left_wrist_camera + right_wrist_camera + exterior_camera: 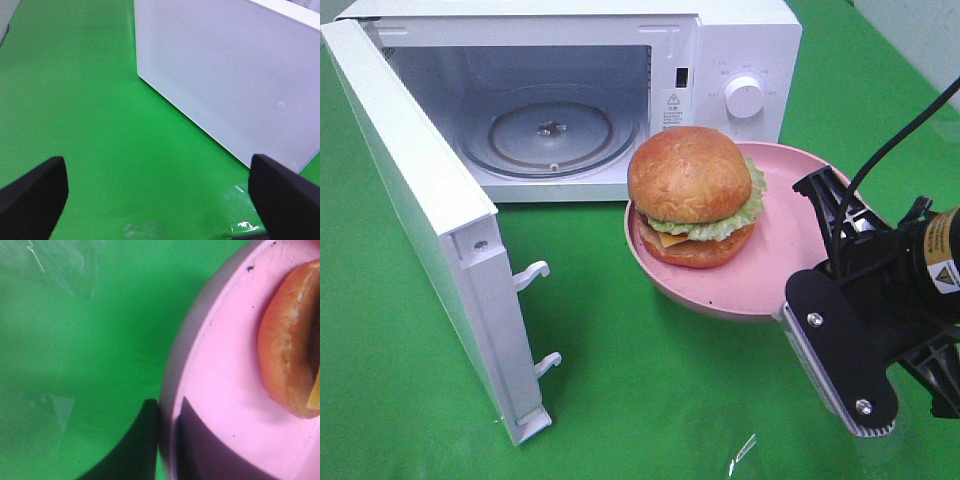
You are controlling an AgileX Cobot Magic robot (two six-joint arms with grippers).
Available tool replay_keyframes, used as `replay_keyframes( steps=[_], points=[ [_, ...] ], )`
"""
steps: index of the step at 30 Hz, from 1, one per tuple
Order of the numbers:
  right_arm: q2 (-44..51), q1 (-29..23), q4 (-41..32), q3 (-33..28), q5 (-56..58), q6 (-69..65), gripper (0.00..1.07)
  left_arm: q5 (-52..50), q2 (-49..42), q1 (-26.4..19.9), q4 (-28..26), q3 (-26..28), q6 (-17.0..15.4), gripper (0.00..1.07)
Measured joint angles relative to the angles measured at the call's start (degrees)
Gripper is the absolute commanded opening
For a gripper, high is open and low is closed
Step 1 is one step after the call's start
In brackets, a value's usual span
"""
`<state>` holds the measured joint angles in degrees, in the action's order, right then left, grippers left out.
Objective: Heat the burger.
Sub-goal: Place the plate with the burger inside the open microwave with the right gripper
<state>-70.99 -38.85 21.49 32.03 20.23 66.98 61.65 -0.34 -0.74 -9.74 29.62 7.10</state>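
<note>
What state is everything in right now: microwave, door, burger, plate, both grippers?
microwave door, swung wide open
microwave, empty inside, turntable bare
burger, whole, on the pink plate, outside the microwave
pink plate, gripped at its rim by the right gripper
right gripper, shut on the plate rim
left gripper, open, holding nothing

glossy green table surface [650, 400], evenly lit

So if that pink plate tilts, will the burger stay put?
Likely not: the burger is tall and layered, so it may topple or shear apart. The pink plate looks smooth and shallow, so it could also slide.
</note>
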Motion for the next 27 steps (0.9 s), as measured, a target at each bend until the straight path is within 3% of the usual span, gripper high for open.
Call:
replay_keyframes(
  steps=[5, 7, 13, 27],
  points=[
    [0.00, 2.46, -5.39, 0.00, -0.11, 8.59, 0.00, 0.00, 0.00, 0.00, 0.00, 0.00, 0.00, 0.89],
    [0.00, 5.10, -13.01, 0.00, -1.20, 19.14, 0.00, 0.00, 0.00, 0.00, 0.00, 0.00, 0.00, 0.89],
    [0.00, 8.31, -24.06, 0.00, -1.49, 30.37, 0.00, 0.00, 0.00, 0.00, 0.00, 0.00, 0.00, 0.89],
    [-0.06, 8.54, -25.67, 0.00, -2.46, 32.14, 0.00, 0.00, 0.00, 0.00, 0.00, 0.00, 0.00, 0.89]
  ],
)
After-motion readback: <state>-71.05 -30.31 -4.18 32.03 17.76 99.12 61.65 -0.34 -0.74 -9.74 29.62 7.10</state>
